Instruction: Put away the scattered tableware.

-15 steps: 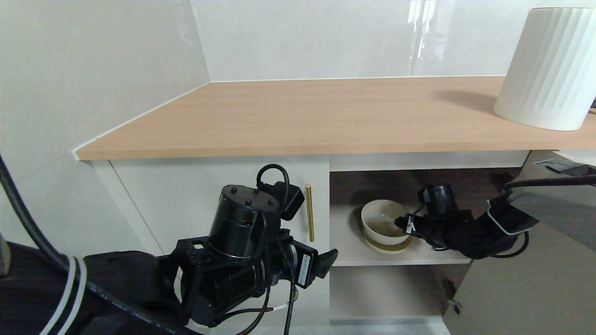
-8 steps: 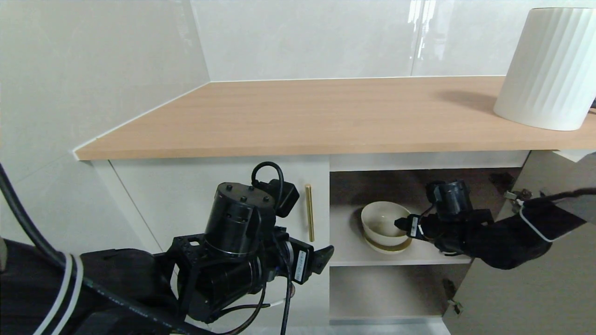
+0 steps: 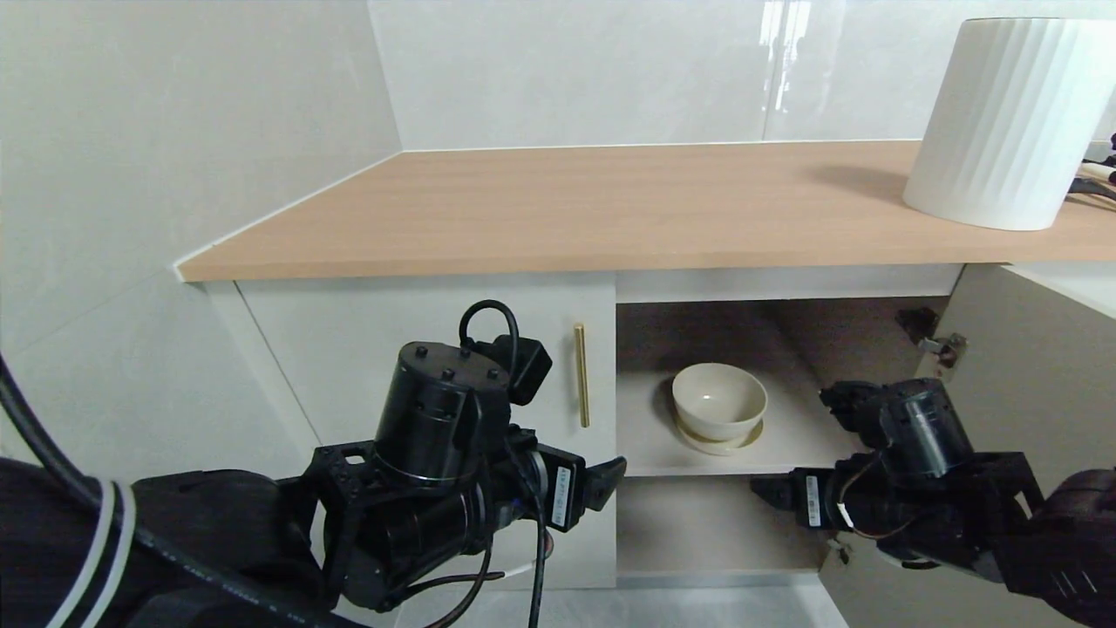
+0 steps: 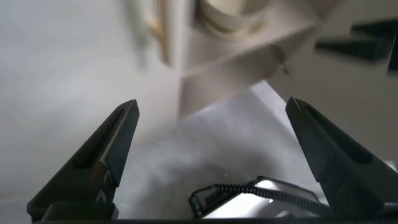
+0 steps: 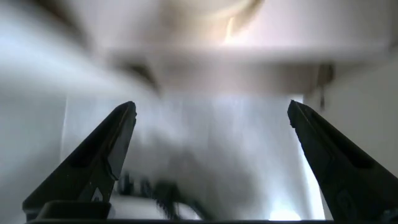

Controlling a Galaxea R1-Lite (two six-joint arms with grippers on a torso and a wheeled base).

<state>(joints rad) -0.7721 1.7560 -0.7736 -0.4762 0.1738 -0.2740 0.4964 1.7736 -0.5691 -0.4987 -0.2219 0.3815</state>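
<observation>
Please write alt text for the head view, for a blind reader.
A cream bowl sits on a small plate on the shelf of an open cabinet under a wooden counter. The left claw and right claw hang open and empty before it.

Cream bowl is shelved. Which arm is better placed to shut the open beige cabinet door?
Right, probably. The right hand hangs open and empty just beside the open beige cabinet door, which is hinged on that side. The left hand, also open, sits in front of the closed white door, farther away.
</observation>
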